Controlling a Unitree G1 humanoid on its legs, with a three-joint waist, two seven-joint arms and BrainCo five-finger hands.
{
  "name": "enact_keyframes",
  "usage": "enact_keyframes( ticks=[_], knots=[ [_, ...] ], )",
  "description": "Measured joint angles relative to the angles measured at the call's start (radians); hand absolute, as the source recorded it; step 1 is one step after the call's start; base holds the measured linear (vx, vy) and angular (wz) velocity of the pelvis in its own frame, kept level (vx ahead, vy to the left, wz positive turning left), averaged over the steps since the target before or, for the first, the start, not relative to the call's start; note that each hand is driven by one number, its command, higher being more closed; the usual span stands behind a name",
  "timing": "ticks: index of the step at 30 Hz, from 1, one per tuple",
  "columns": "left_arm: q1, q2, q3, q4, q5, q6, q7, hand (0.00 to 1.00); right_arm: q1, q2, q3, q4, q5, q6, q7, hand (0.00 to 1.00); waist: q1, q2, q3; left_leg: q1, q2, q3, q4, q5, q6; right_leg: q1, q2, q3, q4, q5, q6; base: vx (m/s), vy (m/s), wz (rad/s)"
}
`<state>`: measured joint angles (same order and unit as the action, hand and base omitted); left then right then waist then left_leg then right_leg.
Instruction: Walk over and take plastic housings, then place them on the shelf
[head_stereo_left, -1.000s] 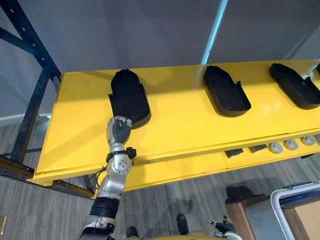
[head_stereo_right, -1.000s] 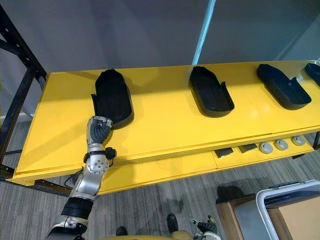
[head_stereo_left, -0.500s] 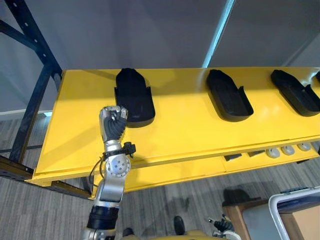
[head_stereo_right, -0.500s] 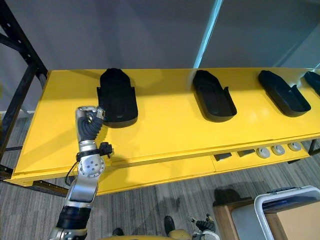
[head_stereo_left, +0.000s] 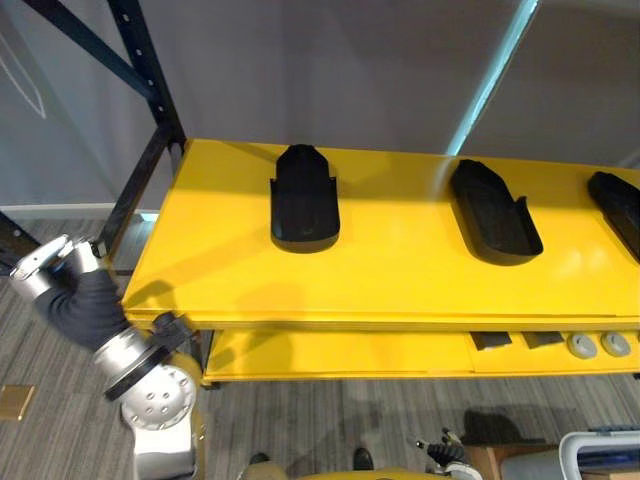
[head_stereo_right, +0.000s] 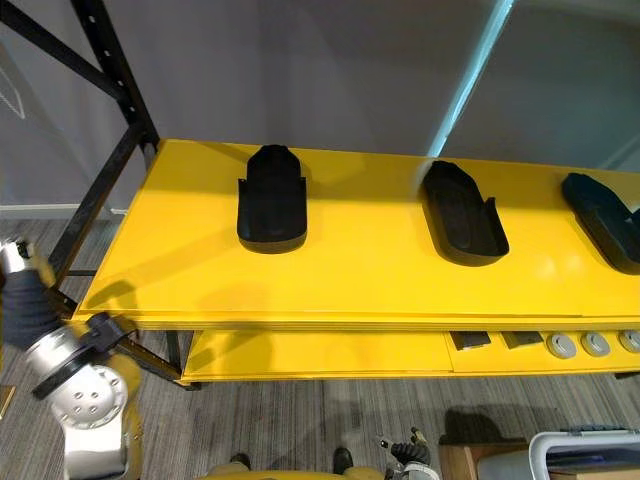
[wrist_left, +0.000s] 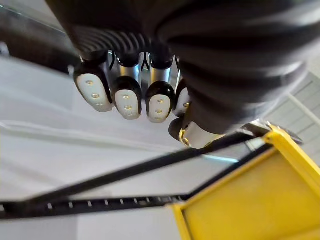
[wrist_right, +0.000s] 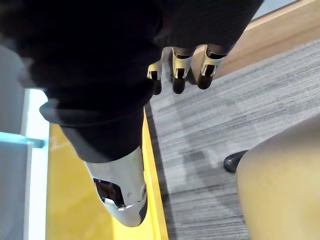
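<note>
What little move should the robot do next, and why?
Probably draw the left hand in and turn away to fetch another housing. That hand is curled and empty, off the left end of the shelf, and the nearest plastic housing lies flat on it.

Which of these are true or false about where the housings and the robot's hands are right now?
1. The black housings lie apart from each other on the yellow shelf: true.
2. The left hand holds a housing: false. It is off the shelf's left end, fingers curled, holding nothing.
3. The leftmost housing lies on the lower level: false. It lies on the top surface.
4. Small round parts lie on the lower level, toward the right: true.
5. The right hand hangs over the grey floor, empty: true.
</note>
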<state>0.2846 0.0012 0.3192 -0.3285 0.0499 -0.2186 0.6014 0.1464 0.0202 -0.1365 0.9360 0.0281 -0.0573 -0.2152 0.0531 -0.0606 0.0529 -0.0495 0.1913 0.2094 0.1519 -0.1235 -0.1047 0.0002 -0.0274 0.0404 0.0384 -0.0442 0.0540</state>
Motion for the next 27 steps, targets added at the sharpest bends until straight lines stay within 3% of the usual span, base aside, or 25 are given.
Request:
enact_keyframes(
  ticks=[3,4,7,11,27],
  knots=[
    [0.012,-0.012,0.020,0.182,-0.003,0.057,-0.065,1.00,-0.002,0.003,0.017,-0.021,-0.001,0.000,0.001,0.00,0.010,0.001,0.000,-0.002,0.005,0.000,0.013,-0.001,0.001,0.000,0.004,-0.002,0.005,-0.004,-0.003,-0.02,-0.022,-0.01],
    [0.012,-0.020,0.024,0.259,-0.023,0.079,-0.104,0.00,-0.002,0.002,0.019,-0.023,-0.001,0.002,0.002,0.00,0.014,0.001,0.000,-0.002,0.006,0.001,0.018,-0.003,0.001,0.000,0.006,-0.001,0.009,-0.006,-0.004,-0.04,-0.021,-0.05],
    [0.012,-0.024,0.040,0.503,-0.051,0.128,-0.198,0.00,0.006,0.004,0.019,-0.049,-0.001,0.026,0.004,0.00,0.016,0.007,-0.003,0.007,0.011,0.012,0.027,-0.004,-0.002,0.000,0.001,0.004,0.021,-0.008,-0.006,-0.03,0.010,-0.09],
    [-0.002,-0.019,0.038,0.768,-0.058,0.158,-0.282,0.00,0.014,0.005,0.015,-0.062,-0.001,0.031,0.019,0.00,0.015,0.024,-0.015,0.018,0.008,0.030,0.025,-0.004,-0.002,-0.006,-0.004,0.017,0.032,-0.011,-0.002,-0.03,0.011,-0.12],
    [-0.134,-0.012,0.035,1.133,0.041,0.169,-0.380,0.00,-0.013,-0.008,-0.135,-0.008,0.000,0.036,0.024,0.00,0.006,0.057,-0.021,0.071,-0.019,0.080,-0.062,0.018,-0.010,-0.023,-0.007,0.065,0.006,-0.004,0.009,0.02,0.003,-0.09]
  ],
)
